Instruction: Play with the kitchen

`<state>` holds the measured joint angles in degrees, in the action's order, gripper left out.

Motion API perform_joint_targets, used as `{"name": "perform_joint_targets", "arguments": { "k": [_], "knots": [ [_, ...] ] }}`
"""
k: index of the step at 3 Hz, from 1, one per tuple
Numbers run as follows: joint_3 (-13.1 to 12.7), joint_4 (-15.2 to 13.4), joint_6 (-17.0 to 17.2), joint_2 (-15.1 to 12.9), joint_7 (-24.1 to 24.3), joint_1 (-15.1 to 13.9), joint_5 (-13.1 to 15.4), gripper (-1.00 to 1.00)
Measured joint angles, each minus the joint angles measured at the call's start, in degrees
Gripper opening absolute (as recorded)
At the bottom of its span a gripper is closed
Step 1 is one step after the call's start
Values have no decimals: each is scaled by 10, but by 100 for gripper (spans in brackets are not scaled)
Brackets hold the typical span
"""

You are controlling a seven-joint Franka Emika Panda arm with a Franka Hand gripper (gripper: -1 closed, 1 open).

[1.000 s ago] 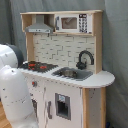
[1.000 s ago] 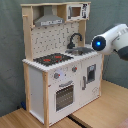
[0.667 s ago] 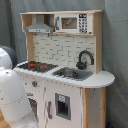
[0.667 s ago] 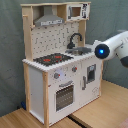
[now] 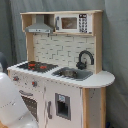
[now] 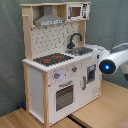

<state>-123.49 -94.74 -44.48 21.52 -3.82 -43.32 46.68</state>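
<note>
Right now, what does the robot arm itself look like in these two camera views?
In the second exterior view the arm is glossy white with rounded, tube-like segments, and one joint end carries a dark round cap with a glowing blue light in its middle. In the first exterior view only a smooth, bulbous white casing shows at the lower left. No gripper is visible.

The robot arm (image 6: 117, 59) is white, smooth and round, like a fat tube. In the second exterior view it has a dark round cap with a bright blue light (image 6: 106, 67) glowing in the middle. In the first exterior view a big white rounded part of the arm (image 5: 11, 105) shows, with a thin grey seam line.
</note>
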Motion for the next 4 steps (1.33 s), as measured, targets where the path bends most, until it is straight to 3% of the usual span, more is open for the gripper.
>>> {"name": "perform_joint_targets", "arguments": {
  "k": [2, 4],
  "knots": [
    [-1, 0, -70, 78, -80, -5, 38, 100],
    [0, -6, -157, 143, -129, -13, 76, 100]
  ]
}}
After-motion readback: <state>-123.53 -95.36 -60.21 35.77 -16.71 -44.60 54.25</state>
